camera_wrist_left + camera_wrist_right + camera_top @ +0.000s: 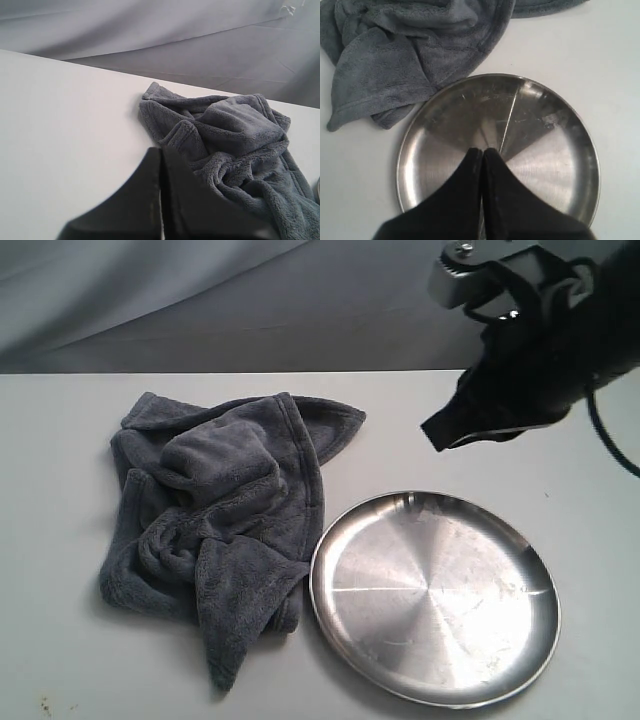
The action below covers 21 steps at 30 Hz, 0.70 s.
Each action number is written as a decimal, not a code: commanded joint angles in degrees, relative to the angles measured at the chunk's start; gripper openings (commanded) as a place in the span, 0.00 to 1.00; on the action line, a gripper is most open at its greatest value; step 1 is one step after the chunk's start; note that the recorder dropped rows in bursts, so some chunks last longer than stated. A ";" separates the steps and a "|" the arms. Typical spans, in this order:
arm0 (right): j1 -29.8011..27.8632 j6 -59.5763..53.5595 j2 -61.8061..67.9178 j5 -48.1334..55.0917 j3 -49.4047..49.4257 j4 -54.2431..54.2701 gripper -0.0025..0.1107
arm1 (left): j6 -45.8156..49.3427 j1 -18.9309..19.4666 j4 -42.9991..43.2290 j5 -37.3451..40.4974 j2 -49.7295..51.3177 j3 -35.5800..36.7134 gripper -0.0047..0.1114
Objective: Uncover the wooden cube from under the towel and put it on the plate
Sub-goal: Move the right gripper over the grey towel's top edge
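The dark grey towel lies crumpled in a heap on the left half of the white table, and also shows as the towel and the towel in the wrist views. The wooden cube is hidden. The shiny silver plate sits bare to the right of the towel, its rim almost touching the cloth. My right gripper hangs shut and holding nothing in the air above the plate's far edge; its wrist view shows the gripper over the plate. My left gripper is shut and holds nothing, near the towel's edge.
A grey fabric backdrop hangs behind the table's far edge. Bare white tabletop surrounds the towel and plate. The left arm is out of the exterior view.
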 commanded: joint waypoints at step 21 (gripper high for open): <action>10.34 7.86 29.92 10.57 -36.96 -6.41 0.02 | -0.23 -0.29 -0.26 -0.21 -0.23 0.27 0.04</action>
